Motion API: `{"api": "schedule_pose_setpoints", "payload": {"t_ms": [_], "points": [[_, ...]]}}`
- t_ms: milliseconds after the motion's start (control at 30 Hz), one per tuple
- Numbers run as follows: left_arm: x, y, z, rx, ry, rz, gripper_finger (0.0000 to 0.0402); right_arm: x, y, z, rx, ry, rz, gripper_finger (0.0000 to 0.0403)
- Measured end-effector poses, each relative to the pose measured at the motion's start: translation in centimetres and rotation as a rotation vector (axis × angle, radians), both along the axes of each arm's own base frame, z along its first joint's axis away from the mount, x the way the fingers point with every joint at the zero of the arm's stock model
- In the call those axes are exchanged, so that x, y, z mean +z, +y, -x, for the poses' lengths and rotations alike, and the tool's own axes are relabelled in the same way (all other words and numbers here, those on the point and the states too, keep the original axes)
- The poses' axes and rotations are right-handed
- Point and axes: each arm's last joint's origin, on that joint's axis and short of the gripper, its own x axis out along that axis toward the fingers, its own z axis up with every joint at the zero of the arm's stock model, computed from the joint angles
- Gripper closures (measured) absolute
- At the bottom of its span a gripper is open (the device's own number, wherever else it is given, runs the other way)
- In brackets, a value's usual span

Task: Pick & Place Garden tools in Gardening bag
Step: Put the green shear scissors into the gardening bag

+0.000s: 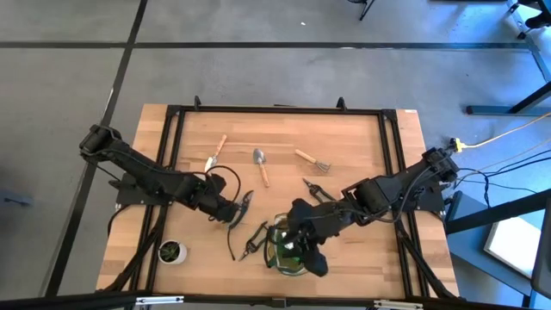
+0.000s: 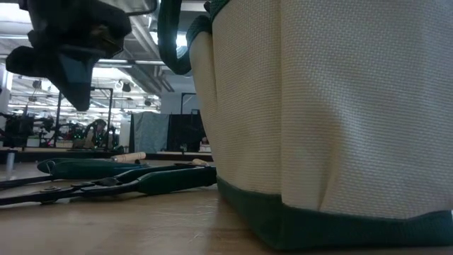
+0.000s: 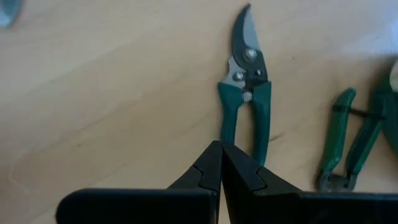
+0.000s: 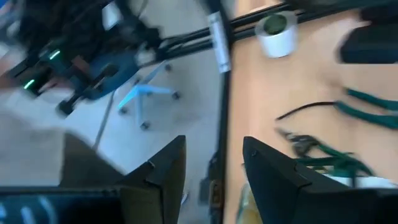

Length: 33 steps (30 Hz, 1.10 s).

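The gardening bag (image 1: 288, 251) stands near the table's near edge; it fills the right of the low view (image 2: 333, 113). My right gripper (image 1: 307, 248) hangs open and empty above the bag, as its wrist view (image 4: 214, 162) shows. My left gripper (image 3: 221, 155) is shut and empty, above the table just left of green-handled pruning shears (image 3: 245, 93) that lie flat on the wood (image 1: 244, 207). A second pair of shears (image 1: 256, 237) lies beside the bag's left side. Two trowels (image 1: 215, 152) (image 1: 261, 164) and a fork (image 1: 312, 160) lie at the far middle. The spray bottle shows partly inside the bag.
A small white pot with a plant (image 1: 172, 251) stands at the near left. A dark tool (image 1: 317, 191) lies far of the bag, under my right arm. A thin black cord (image 1: 231, 239) curves beside the shears. A black frame (image 1: 172, 112) rims the table.
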Motion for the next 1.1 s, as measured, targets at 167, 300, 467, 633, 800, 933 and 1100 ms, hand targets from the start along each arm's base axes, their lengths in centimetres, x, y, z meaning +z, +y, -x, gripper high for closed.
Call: {"api": "schedule_pose_setpoints", "payload": {"t_ms": [167,300,467,633,800,933,1100], "points": [[0.0,-0.1,0.0,-0.046,0.016,0.015,0.0398,0.1,1.3,0.7,0.092,-0.005,-0.015,0.0245],[0.0,-0.1,-0.1,-0.046,0.002,0.020,0.0398,0.0,1.4,0.8,0.069,-0.004,0.006,0.0245],[0.0,-0.1,-0.2,-0.028,-0.004,0.030,0.0398,-0.3,1.4,0.8,0.103,-0.002,0.024,0.0246],[0.0,-0.2,-0.2,-0.016,-0.011,0.041,0.0398,-0.3,0.9,1.1,0.140,-0.034,0.038,0.0254],[0.1,-0.3,-0.4,-0.012,-0.036,0.046,0.0398,-0.7,0.3,2.1,0.141,-0.051,0.033,0.0270],[0.2,-0.3,-0.6,-0.008,-0.062,0.044,0.0398,-1.2,-0.4,3.2,0.125,-0.081,-0.002,0.0282],[0.3,-0.4,-0.8,-0.006,-0.079,0.050,0.0398,-2.0,-1.6,4.5,0.084,-0.118,-0.043,0.0286]]}}
